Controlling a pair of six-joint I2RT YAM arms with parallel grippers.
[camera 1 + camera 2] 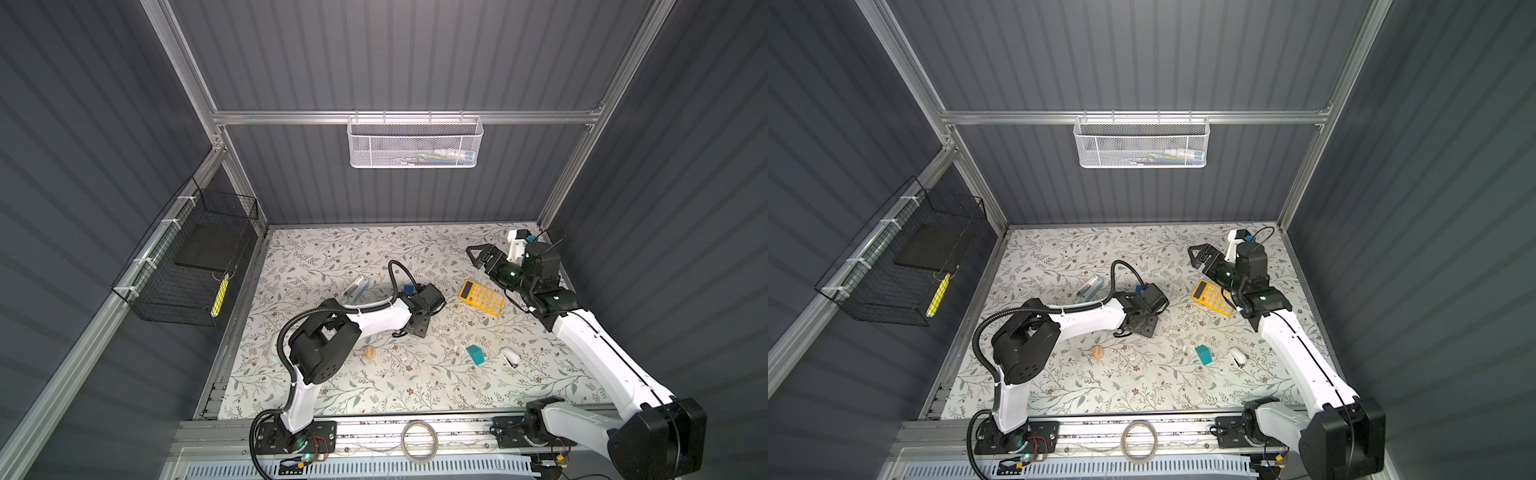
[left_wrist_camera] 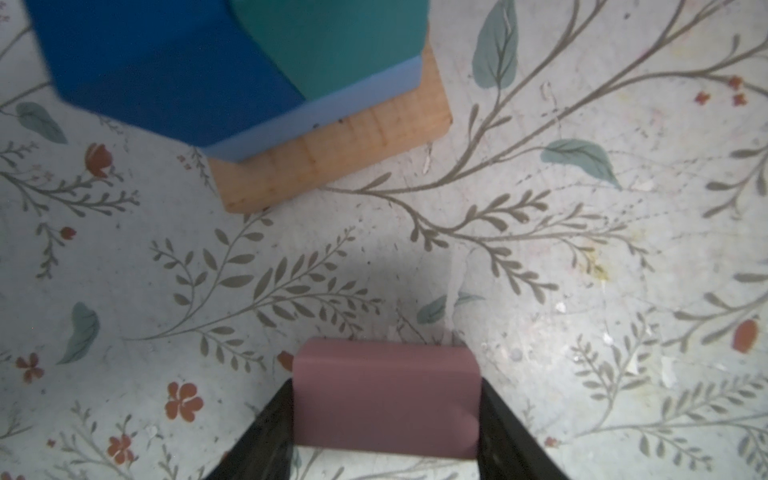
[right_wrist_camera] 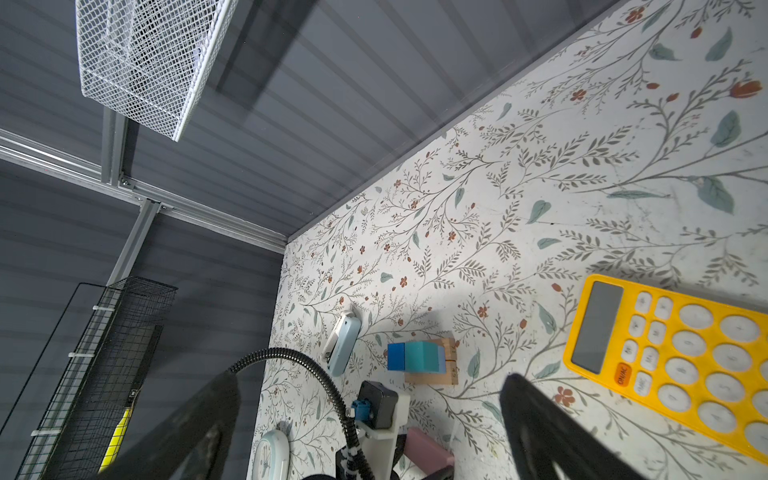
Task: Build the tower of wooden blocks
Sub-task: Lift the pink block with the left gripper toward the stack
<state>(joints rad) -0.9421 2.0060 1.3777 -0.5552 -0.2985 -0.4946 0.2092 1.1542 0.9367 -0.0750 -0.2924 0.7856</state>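
The wood block tower is a short stack: tan bars at the bottom, then light blue, dark blue and teal blocks. It also shows beside my left wrist in both top views and in the right wrist view. My left gripper is shut on a pink block, a short way in front of the tower and low over the table. My right gripper hangs open and empty at the back right. A loose teal block and a tan piece lie on the table.
A yellow calculator lies right of the tower and a pale blue stapler lies left of it. A small white object sits near the teal block. A tape roll rests on the front rail. A white clock lies under the left arm.
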